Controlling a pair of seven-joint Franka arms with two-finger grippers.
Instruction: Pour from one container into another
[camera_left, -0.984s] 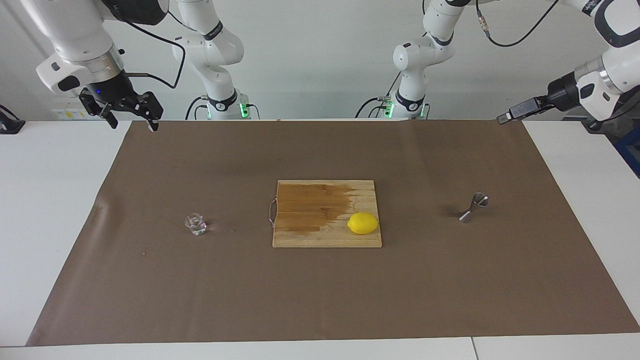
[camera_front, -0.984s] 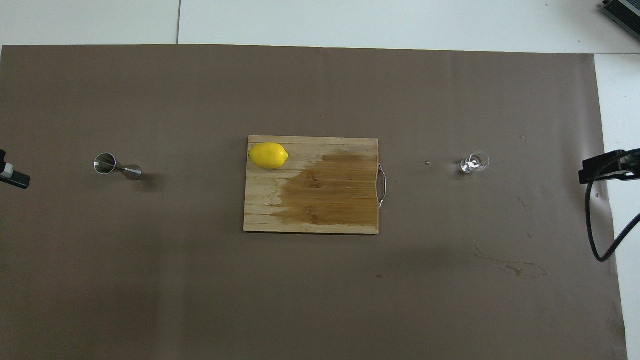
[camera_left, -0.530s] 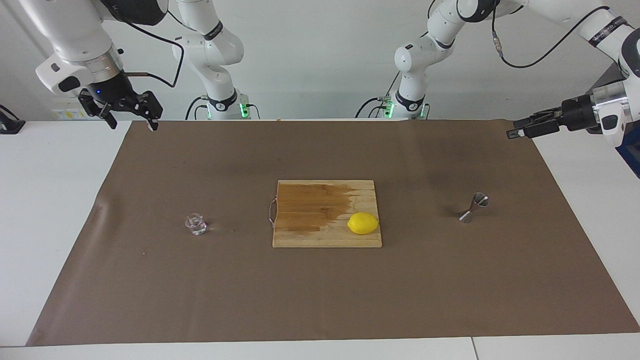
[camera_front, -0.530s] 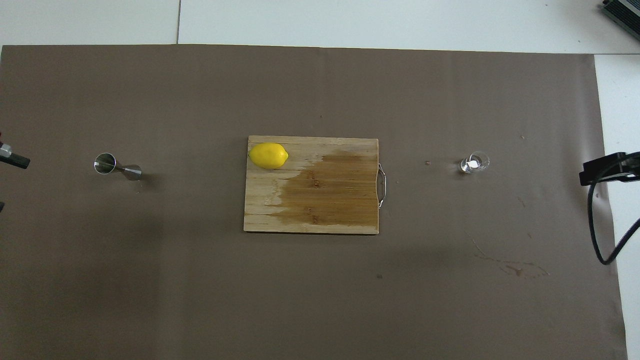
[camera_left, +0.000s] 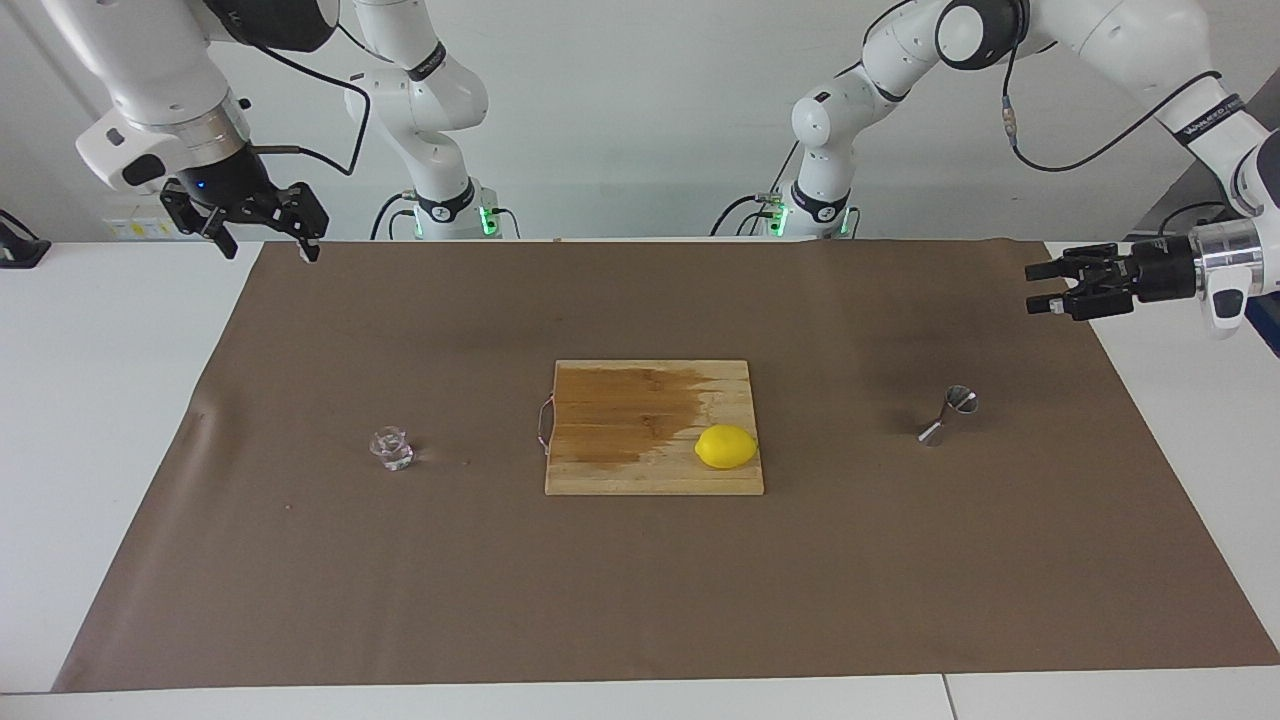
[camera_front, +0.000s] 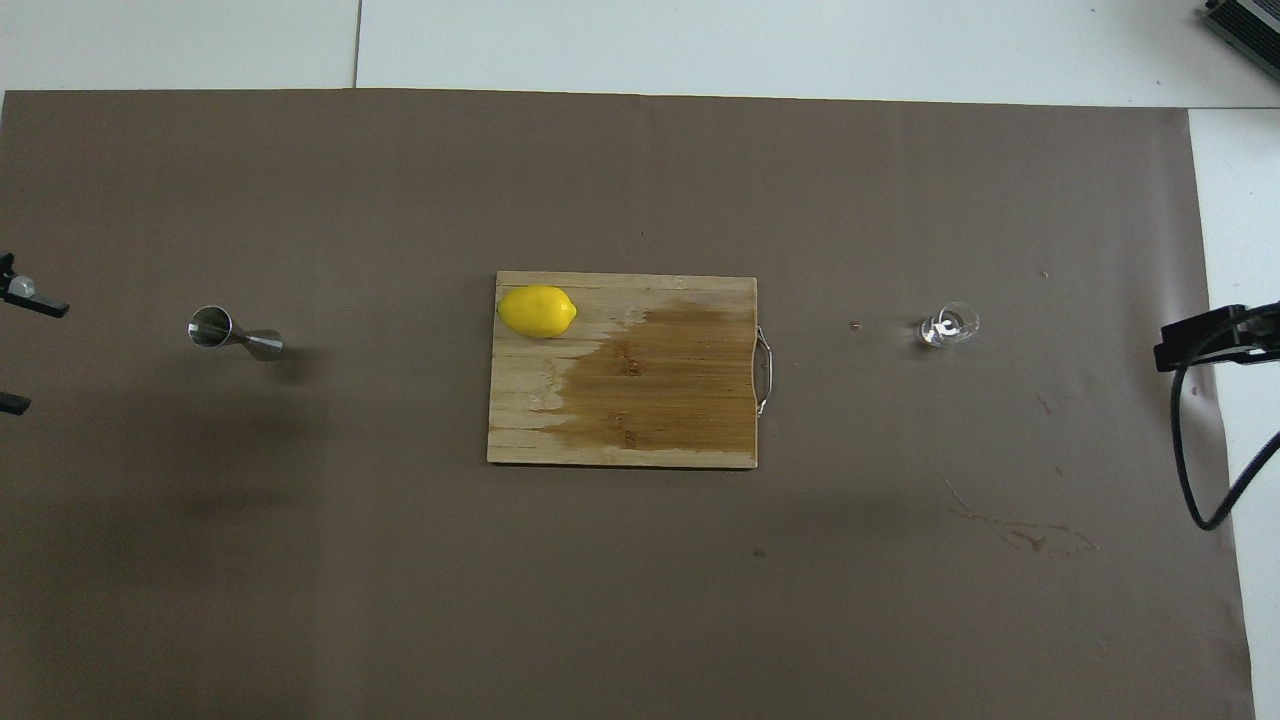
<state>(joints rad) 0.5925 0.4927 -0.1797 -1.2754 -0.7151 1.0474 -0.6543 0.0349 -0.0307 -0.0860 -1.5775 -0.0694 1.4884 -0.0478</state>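
A brown paper mat (camera_left: 640, 560) is spread across a white table (camera_left: 90, 400). At its centre a wooden cutting board (camera_left: 640, 400) is laid, partly darkened by a wet stain, with a metal handle on the edge toward the right arm's end. A yellow lemon (camera_left: 726, 446) is seen on the board, at the corner farthest from the robots and toward the left arm's end.

Taking the board as the clock's centre in the overhead view, the tiny clear glass cup (camera_left: 391, 448) is found at three o'clock, upright on the mat and well apart from the board. The steel jigger (camera_left: 948, 414) is found at nine o'clock, standing upright, also well apart.

The left gripper (camera_left: 1042, 287) is held in the air over the mat's edge at the left arm's end, its fingers spread apart and empty. The right gripper (camera_left: 265, 235) is held over the mat's edge at the right arm's end, its fingers likewise apart, nothing between them.
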